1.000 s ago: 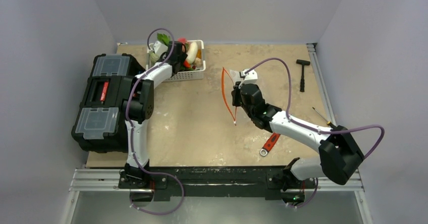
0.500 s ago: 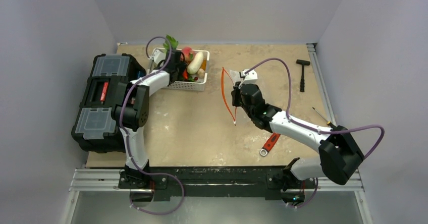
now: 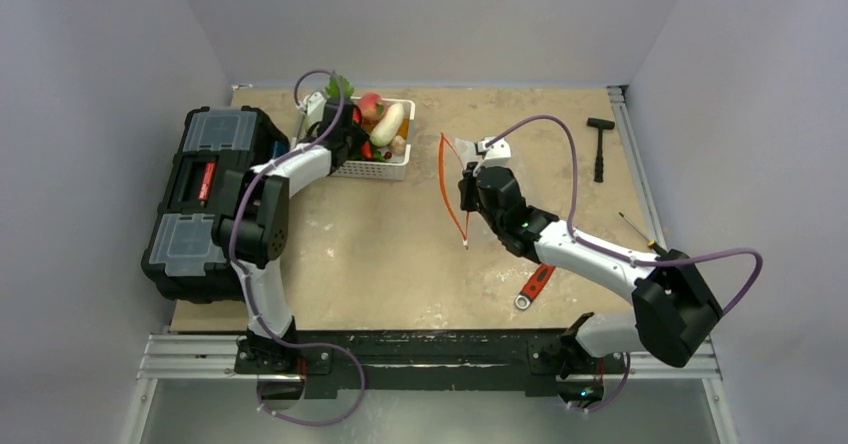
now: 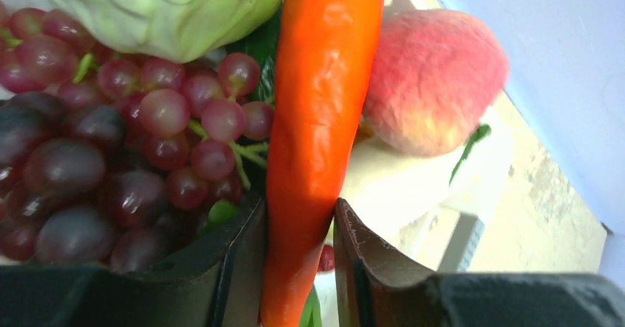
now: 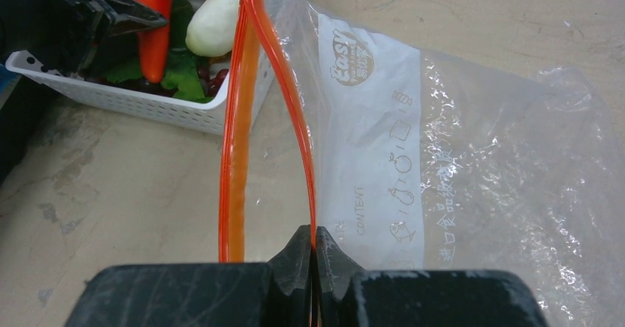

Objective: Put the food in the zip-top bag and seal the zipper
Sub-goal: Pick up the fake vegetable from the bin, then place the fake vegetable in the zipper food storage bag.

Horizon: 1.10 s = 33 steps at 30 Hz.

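Observation:
The food lies in a white basket (image 3: 385,169) at the back left: an orange carrot (image 4: 317,106), dark red grapes (image 4: 110,157), a pink peach (image 4: 435,80), a pale green leafy piece (image 4: 162,3) and a white radish (image 5: 217,21). My left gripper (image 4: 298,205) reaches into the basket, both fingers pressed against the carrot's lower part. My right gripper (image 5: 313,231) is shut on one lip of the orange-red zipper (image 5: 302,135). It holds the clear zip-top bag (image 5: 479,157) up at mid-table, mouth gaping toward the basket.
A black toolbox (image 3: 205,199) fills the left edge beside the left arm. A red-handled wrench (image 3: 535,286) lies near the front, a black hammer (image 3: 600,144) and a screwdriver (image 3: 640,229) on the right.
The left gripper's jaws have narrowed onto the carrot, and its wrist has shifted a little toward the front over the basket. The right arm and bag have not moved.

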### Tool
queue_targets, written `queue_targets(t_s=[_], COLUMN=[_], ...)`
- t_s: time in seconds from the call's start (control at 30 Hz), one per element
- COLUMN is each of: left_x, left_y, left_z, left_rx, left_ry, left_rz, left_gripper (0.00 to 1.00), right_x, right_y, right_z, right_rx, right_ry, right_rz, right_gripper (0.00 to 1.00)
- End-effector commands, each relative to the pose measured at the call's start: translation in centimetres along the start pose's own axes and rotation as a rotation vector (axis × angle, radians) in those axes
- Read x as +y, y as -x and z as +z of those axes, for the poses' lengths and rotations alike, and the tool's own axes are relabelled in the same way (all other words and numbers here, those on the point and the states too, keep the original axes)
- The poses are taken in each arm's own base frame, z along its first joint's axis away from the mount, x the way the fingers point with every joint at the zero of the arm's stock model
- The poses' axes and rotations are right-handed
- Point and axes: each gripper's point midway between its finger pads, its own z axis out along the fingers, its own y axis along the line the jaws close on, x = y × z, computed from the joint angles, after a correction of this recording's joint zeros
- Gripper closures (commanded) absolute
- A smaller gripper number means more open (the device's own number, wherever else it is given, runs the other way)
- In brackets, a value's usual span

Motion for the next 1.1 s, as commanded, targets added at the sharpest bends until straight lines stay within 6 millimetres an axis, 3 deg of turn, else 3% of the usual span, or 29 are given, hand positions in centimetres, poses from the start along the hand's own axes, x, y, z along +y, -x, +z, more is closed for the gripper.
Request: queue_targets(t_s=[0.0,0.13,0.2,0.27,0.43,0.53,0.63,0.73,0.93,1.07], left_x=[-4.8,-5.5,-5.5,-5.1,-2.0,-0.6,-1.0,-0.8,-0.4,-1.8], left_y=[5.2,4.8,3.4,1.2,-5.7,-9.5,-11.9,-13.1,-15.0,-15.9], left_z=[-6.7,-13.8,-17.4,-21.2,-30.2,-34.5,-38.0,-39.0,-37.3,-36.4], left_rx=[-0.076,0.051,0.141,0.253,0.585,0.715,0.788,0.820,0.936,0.981], left_ry=[-0.188,-0.288,-0.372,-0.473,-0.661,-0.707,-0.789,-0.783,-0.651,-0.665], left_rz=[0.128,0.278,0.334,0.367,0.363,0.365,0.329,0.268,0.175,0.101], left_gripper=[1.00,1.00,1.00,1.00,1.00,1.00,1.00,1.00,1.00,1.00], right_x=[0.5,0.2,0.2,0.3,0.9,1.2,1.2,1.3,2.3,2.7], right_y=[2.2,2.3,2.5,2.5,2.5,2.5,2.4,2.4,2.6,2.7], right_z=[-0.8,-1.0,-1.1,-1.2,-1.5,-1.6,-1.7,-1.8,-2.2,-2.6], right_rx=[-0.069,-0.078,-0.081,-0.088,-0.102,-0.108,-0.114,-0.124,-0.143,-0.154], right_ry=[0.028,0.019,0.023,0.032,0.081,0.104,0.112,0.126,0.192,0.221], right_rz=[0.023,0.022,0.020,0.020,0.001,-0.012,-0.025,-0.031,-0.042,-0.046], right_gripper=[1.00,1.00,1.00,1.00,1.00,1.00,1.00,1.00,1.00,1.00])
